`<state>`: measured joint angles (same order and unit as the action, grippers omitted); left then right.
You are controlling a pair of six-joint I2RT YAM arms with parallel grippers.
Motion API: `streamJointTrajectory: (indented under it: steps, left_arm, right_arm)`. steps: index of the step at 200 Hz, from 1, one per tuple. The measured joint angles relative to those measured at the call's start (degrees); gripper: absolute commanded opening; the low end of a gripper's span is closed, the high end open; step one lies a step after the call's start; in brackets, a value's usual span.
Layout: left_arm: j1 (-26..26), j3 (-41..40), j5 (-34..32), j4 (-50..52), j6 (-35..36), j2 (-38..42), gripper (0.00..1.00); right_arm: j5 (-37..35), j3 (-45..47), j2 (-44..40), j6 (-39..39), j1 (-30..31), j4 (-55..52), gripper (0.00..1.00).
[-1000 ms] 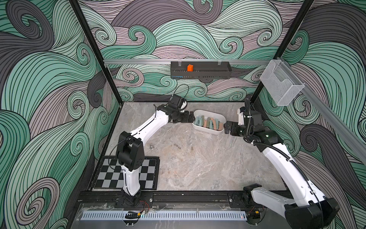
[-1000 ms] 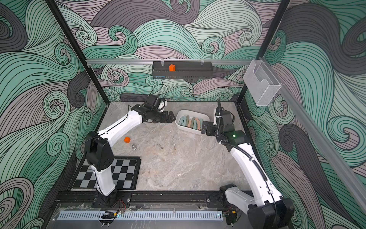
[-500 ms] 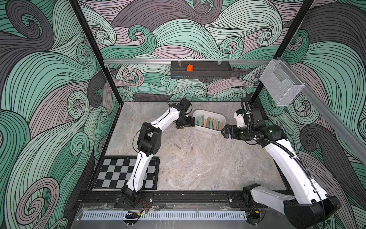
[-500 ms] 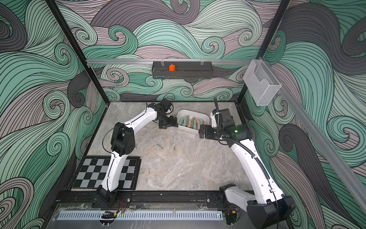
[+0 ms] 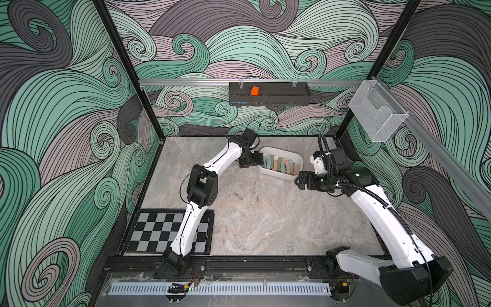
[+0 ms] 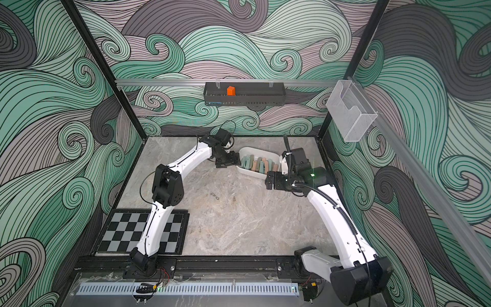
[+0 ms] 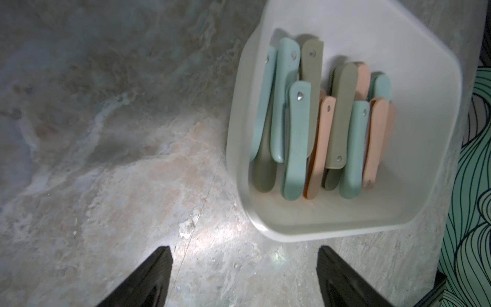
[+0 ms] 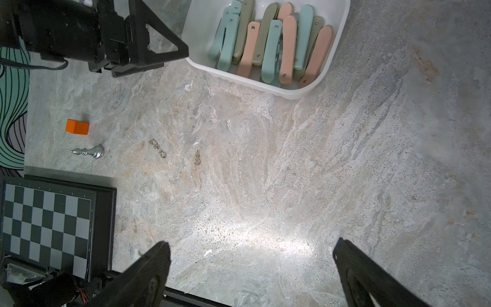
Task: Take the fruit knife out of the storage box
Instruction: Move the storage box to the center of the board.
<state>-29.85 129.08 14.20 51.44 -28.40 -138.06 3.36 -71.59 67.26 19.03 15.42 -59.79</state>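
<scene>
- Top views: the storage box (image 5: 282, 152) sits on the marble table (image 5: 265, 226), at about 1 o'clock from the table's centre. The fruit knives (image 5: 279, 166), folded with pastel handles, lie piled inside it; none is lifted.
- Same views: the left gripper (image 5: 259, 160) is at the box's 9 o'clock, just beside the rim, jaws spread and empty. The right gripper (image 5: 298, 183) is at the box's 4 o'clock, near it, jaws spread wide and empty.
- Left wrist: the jaws hang over bare table, with the box ahead and not between them. The picture is soft; a teal knife (image 7: 296, 141) probably lies topmost.
- Right wrist: an orange block (image 8: 77, 126) and a silver chess piece (image 8: 90, 152) lie well apart from the box, near the chessboard (image 8: 47, 226).
- Step in hand, my reading: approach. To do it well, centre the left jaws across one top handle's narrow width. Descend clear of the rim and pinch mid-handle so the neighbours stay put.
</scene>
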Motion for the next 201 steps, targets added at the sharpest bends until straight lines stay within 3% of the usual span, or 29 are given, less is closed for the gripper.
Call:
streamJointTrajectory:
  steps: [42,68,129,173,201]
  left_arm:
    - [0.50,8.63,-1.62,0.07,-2.38,-6.25,0.84]
    - [0.87,13.68,-2.47,1.88,-2.95,-10.25,0.76]
    - [1.20,13.75,-3.76,6.45,-2.47,-11.87,0.51]
    - [1.20,8.02,-3.50,8.20,-2.12,-9.81,0.31]
    - [1.20,-0.59,-3.10,9.84,-2.25,-5.27,0.30]
  right_arm:
    - [0.79,1.11,-1.20,0.04,0.09,0.13,0.98]
    - [1.33,2.14,-2.16,0.09,0.11,0.00,0.98]
    - [1.31,2.34,-2.45,0.24,0.92,0.04,0.98]
    - [1.36,3.08,-2.45,0.61,1.18,0.70,0.98]
    - [1.66,3.26,-1.84,1.16,1.27,1.68,0.98]
